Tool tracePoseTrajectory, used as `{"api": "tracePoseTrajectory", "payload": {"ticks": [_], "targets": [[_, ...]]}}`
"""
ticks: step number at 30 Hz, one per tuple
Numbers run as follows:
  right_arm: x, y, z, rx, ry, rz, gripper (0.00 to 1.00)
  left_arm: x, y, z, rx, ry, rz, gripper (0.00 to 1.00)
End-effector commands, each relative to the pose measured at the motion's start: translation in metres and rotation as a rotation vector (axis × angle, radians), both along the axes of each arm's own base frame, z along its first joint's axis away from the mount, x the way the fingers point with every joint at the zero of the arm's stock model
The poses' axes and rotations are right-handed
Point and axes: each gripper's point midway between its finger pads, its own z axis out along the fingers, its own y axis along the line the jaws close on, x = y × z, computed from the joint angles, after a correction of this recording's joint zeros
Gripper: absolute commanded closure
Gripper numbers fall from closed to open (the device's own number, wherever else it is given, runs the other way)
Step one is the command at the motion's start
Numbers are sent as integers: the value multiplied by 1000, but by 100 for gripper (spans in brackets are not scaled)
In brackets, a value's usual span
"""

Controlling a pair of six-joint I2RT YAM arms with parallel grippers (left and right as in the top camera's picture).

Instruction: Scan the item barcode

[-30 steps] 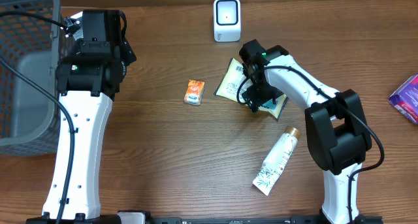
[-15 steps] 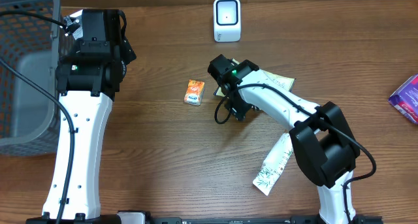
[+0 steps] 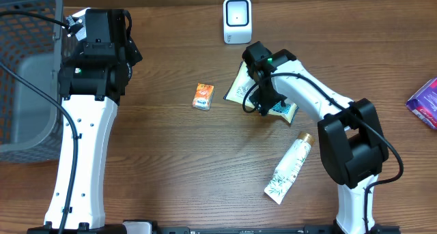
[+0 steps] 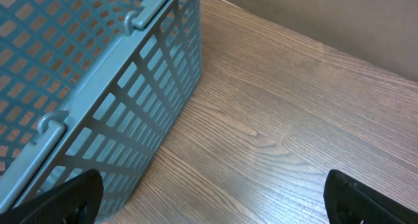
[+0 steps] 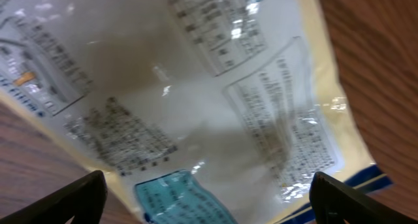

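A flat cream packet [image 3: 237,91] with printed text and a blue edge lies on the wooden table below the white scanner [image 3: 237,20]. My right gripper [image 3: 263,103] hangs over it. In the right wrist view the packet [image 5: 196,100] fills the frame, and the right gripper [image 5: 209,198] is open with its two fingertips at the lower corners, holding nothing. My left gripper [image 4: 212,198] is open over bare table beside the basket [image 4: 98,87]; in the overhead view the left arm [image 3: 95,56] stands at the far left.
A small orange box [image 3: 203,96] lies left of the packet. A white tube [image 3: 289,169] lies below the packet, near the right arm's base. A purple packet [image 3: 425,101] sits at the right edge. The grey mesh basket [image 3: 20,16] fills the far left corner.
The right arm swung left toward the orange box half a second ago, then came back over the cream packet. The left arm has not moved.
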Motion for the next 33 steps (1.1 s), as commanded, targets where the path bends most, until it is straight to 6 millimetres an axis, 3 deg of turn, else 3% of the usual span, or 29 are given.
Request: {"api": "tracePoseTrajectory", "payload": {"ticks": [1, 9, 13, 15, 16, 19, 21, 26, 30, 33], "targets": [[-13, 9, -3, 50, 29, 23, 0, 0, 5, -1, 4, -11, 38, 0], [-16, 6, -29, 55, 18, 33, 0, 1, 5, 0, 4, -15, 38, 0], [-18, 13, -34, 92, 37, 38, 44, 1, 5, 0, 4, -15, 38, 0], [-21, 19, -35, 126, 50, 39, 76, 1, 5, 0, 4, -15, 38, 0], [-21, 20, -35, 133, 52, 37, 87, 1, 5, 0, 4, -15, 38, 0], [-21, 26, -34, 164, 55, 20, 96, 1, 5, -1, 4, -14, 37, 0], [-23, 35, -31, 216, 72, 16, 96, 1, 5, -1, 4, -13, 37, 0], [-30, 81, 5, 456, 169, 42, 96, 0, 5, -2, 2, -5, 35, 0], [-37, 139, 61, 790, 261, 112, 96, -2, 5, -4, 3, 8, 34, 0], [-35, 166, 107, 1011, 295, 163, 96, -3, 5, -4, 3, 11, 34, 0]]}}
